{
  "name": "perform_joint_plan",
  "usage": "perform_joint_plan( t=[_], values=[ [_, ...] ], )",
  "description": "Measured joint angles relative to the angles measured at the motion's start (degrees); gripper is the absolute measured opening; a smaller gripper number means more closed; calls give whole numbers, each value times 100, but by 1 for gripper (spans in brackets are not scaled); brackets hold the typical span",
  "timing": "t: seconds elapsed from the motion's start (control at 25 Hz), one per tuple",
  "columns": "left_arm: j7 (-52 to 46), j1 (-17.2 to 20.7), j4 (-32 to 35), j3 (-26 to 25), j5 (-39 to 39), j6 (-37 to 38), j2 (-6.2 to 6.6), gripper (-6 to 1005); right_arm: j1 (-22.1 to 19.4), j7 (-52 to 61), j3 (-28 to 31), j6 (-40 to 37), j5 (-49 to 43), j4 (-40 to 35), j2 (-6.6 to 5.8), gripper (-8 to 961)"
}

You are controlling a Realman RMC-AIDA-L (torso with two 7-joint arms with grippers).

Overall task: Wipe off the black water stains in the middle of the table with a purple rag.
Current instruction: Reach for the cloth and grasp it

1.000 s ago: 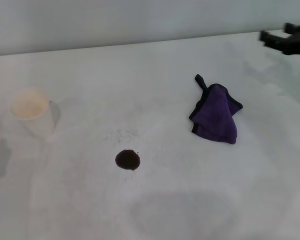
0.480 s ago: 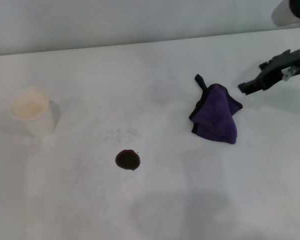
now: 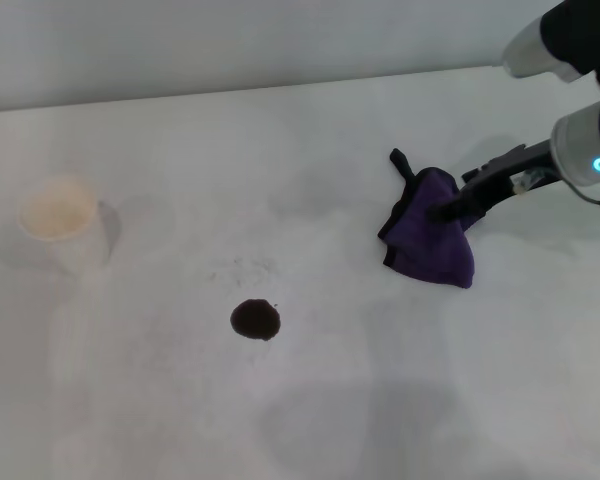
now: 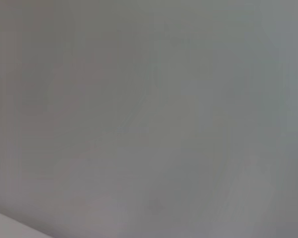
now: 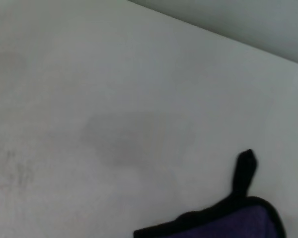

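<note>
Head view: the right gripper [image 3: 450, 208] reaches over the rag [image 3: 432, 240], which lies on the table [image 3: 310, 400] well right of the stain [image 3: 255, 319]. Its fingers are spread. Best to pinch the cloth's bunched middle firmly before dragging. The cup [image 3: 65, 232] at far left looks empty.

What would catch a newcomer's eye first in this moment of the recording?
Probably the purple rag, bunched on the right of the white table, with the right gripper reaching in from the right so that its dark fingertips are over the rag's middle and right side. Next comes the black water stain, a small round blot nearer the front middle, well apart from the rag. A white paper cup stands far left; the left gripper is out of sight.
</note>
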Motion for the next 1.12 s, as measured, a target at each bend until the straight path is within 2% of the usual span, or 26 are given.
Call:
perform_joint_plan(
  t=[0.24, 0.56, 0.76, 0.88, 1.12],
  values=[
    [0, -95, -26, 22, 10, -89, -6, 880, 39, 1, -482, -627, 63, 345, -7, 848],
    [0, -167, -31, -4, 21, -220, -4, 880, 175, 12, -579, -862, 51, 718, -19, 796],
    [0, -234, -34, 1, 24, -224, -4, 880, 181, -41, -632, -939, 55, 809, -21, 569],
    [0, -276, -47, 20, 43, -224, -4, 880, 171, -151, -750, -970, 54, 779, -26, 518],
    [0, -335, -54, 28, 45, -222, -4, 880, 284, -117, -784, -932, 43, 1000, -61, 331]
  ],
)
